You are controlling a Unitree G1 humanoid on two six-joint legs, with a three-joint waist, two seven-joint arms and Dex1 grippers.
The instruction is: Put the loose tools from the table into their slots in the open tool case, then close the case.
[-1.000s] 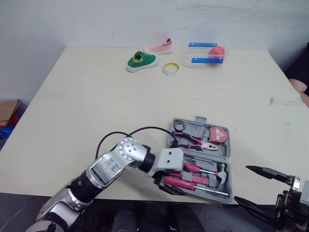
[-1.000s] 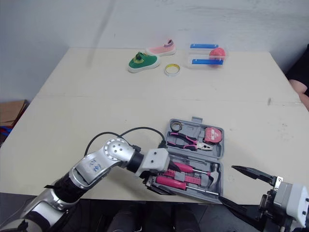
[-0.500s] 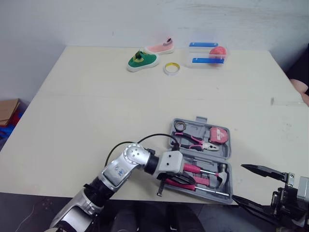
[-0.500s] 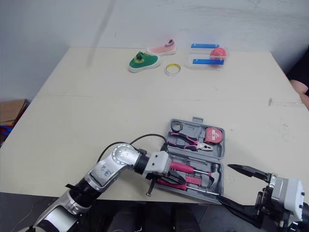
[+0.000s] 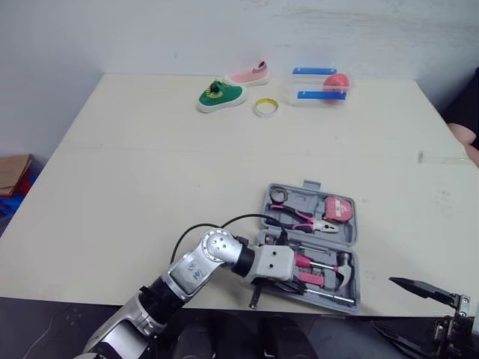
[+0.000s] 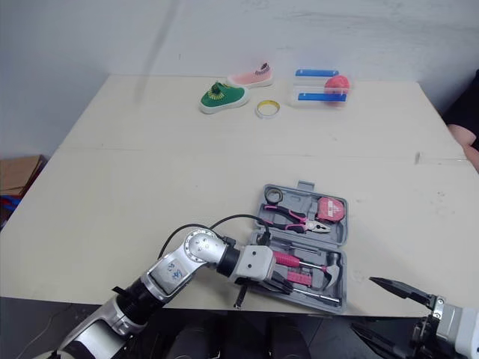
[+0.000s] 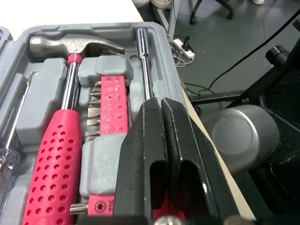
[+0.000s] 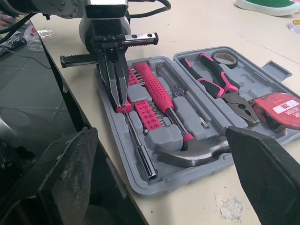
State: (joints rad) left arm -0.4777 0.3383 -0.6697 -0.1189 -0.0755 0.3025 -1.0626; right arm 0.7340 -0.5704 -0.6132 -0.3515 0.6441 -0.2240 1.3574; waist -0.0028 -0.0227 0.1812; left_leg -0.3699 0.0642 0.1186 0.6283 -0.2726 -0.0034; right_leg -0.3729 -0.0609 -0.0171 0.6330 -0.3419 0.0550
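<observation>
Left gripper (image 8: 118, 102), fingers pressed together, tips on the pink handle of the bit driver (image 8: 140, 157) in the tool case (image 8: 178, 182), shaft running toward 3 o'clock; right gripper (image 6: 361, 303) spread wide at 4 o'clock, farther off.

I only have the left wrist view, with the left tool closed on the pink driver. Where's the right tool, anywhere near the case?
Observer: The right tool hangs open over the near edge of the table, off to the right of the tool case, touching nothing.
Operator: What's in the case's other half?
Observer: The far half holds pliers, a tape measure and a small tape roll.
Operator: What else is on the table?
Observer: Along the far edge there are a green shoe, a pink shoe, a yellow tape ring and a clear box.
</observation>
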